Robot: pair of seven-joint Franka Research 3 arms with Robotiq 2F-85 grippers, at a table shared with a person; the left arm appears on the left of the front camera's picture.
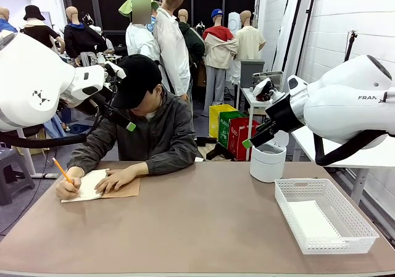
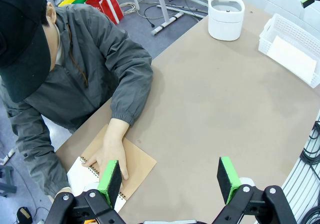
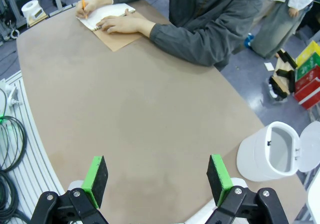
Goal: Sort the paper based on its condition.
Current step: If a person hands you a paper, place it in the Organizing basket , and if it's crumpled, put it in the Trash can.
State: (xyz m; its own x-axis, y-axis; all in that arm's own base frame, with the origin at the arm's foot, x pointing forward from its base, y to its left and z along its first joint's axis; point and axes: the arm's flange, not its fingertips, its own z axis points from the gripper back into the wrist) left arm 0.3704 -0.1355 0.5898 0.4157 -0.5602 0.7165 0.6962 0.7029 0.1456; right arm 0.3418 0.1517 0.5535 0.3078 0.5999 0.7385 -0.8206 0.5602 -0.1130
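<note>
At the left of the table (image 1: 203, 227) a person's hand (image 1: 66, 189) holds an orange pencil (image 1: 60, 169) on the open notebook (image 1: 92, 184), the left gripper (image 2: 169, 176) spread wide and empty over it, the right gripper (image 3: 157, 179) equally wide beside the white bin (image 1: 267, 161), and one sheet of paper (image 1: 311, 218) flat in the white basket (image 1: 339, 243) at far right.

A brown table (image 1: 203, 227) is placed in the middle of the room. Beyond its far edge a grey floor (image 2: 170, 42) is seen, and yellow, green and red boxes (image 1: 237, 132) are set there close together. To the right of the table a white wall (image 1: 345, 18) is found. Far behind the table dark framed panels (image 1: 111, 2) are seen. Beside its left end a grey stool (image 1: 7, 161) is placed.
</note>
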